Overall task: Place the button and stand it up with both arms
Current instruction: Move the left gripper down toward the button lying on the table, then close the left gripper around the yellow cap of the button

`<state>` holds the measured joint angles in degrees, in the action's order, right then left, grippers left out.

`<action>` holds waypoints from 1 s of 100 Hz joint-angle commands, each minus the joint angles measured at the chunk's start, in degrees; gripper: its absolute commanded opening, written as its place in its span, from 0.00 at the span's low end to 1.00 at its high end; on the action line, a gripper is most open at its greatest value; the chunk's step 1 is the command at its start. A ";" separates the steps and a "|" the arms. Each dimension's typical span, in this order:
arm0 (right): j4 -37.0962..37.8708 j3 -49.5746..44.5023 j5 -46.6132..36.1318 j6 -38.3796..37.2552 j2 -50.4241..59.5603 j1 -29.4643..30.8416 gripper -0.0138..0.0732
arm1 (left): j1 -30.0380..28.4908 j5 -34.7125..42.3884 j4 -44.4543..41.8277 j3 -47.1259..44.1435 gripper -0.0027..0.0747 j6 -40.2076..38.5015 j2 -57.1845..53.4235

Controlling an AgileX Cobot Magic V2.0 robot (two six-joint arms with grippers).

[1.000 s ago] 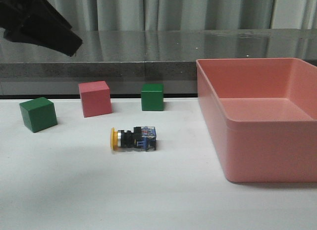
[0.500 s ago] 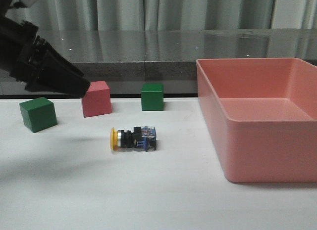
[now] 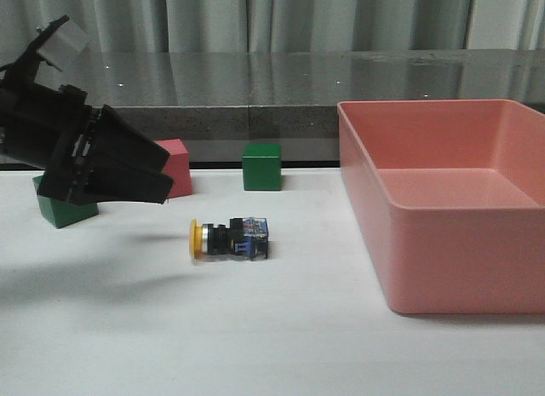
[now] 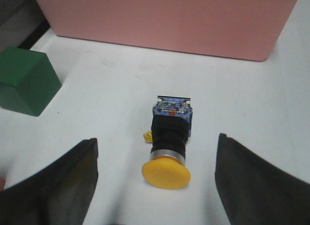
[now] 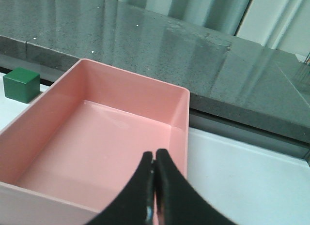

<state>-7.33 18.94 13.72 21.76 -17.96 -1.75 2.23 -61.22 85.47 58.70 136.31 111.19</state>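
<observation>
The button (image 3: 229, 238) lies on its side on the white table, yellow cap toward the left, blue-and-clear base toward the right. In the left wrist view the button (image 4: 170, 138) lies between my spread fingers with its cap nearest the camera. My left gripper (image 3: 157, 183) is open, hanging above the table just left of the button and not touching it. My right gripper (image 5: 154, 159) is shut and empty, held above the pink bin (image 5: 97, 138). It does not show in the front view.
The large pink bin (image 3: 443, 243) stands at the right. A red cube (image 3: 177, 168) and a green cube (image 3: 261, 166) sit behind the button. Another green cube (image 3: 58, 210) sits at the left, partly behind my left arm. A dark counter edge runs along the back.
My left arm has come down from the upper left toward the table and moved right, closer to the button. The button and cubes have not moved.
</observation>
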 commanded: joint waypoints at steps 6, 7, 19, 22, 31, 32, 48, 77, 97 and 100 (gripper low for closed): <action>-0.20 1.32 -4.26 0.16 -0.29 0.32 0.09 | 1.40 -4.59 5.96 1.44 0.67 6.04 -0.79; -0.20 1.32 -4.26 0.16 -0.29 0.32 0.09 | 1.64 -4.59 6.21 1.44 0.67 6.66 -0.53; -0.20 1.32 -4.26 0.16 -0.29 0.32 0.09 | 3.39 -4.68 9.11 1.44 0.67 11.20 1.76; -0.20 1.32 -4.26 0.16 -0.29 0.32 0.09 | 3.71 -4.81 9.62 1.44 0.67 11.70 2.19; -0.20 1.32 -4.26 0.16 -0.29 0.32 0.09 | 4.63 -4.90 10.18 1.44 0.67 12.79 3.40; -0.20 1.32 -4.26 0.16 -0.29 0.32 0.09 | 4.76 -4.90 10.18 1.44 0.67 12.79 3.51; -0.20 1.32 -4.26 0.16 -0.29 0.32 0.09 | 5.14 -4.90 11.34 1.44 0.67 13.28 5.96; -0.20 1.32 -4.26 0.16 -0.29 0.32 0.09 | 5.14 -5.36 16.71 1.46 0.67 14.28 10.98; -0.20 1.32 -4.26 0.16 -0.29 0.32 0.09 | 5.28 -5.44 16.52 1.46 0.67 14.28 12.74; -0.20 1.32 -4.26 0.16 -0.29 0.32 0.09 | 5.38 -5.44 16.52 1.46 0.67 14.28 12.87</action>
<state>-7.33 18.94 13.72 21.76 -17.96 -1.75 6.99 -61.81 99.58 59.11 150.45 126.58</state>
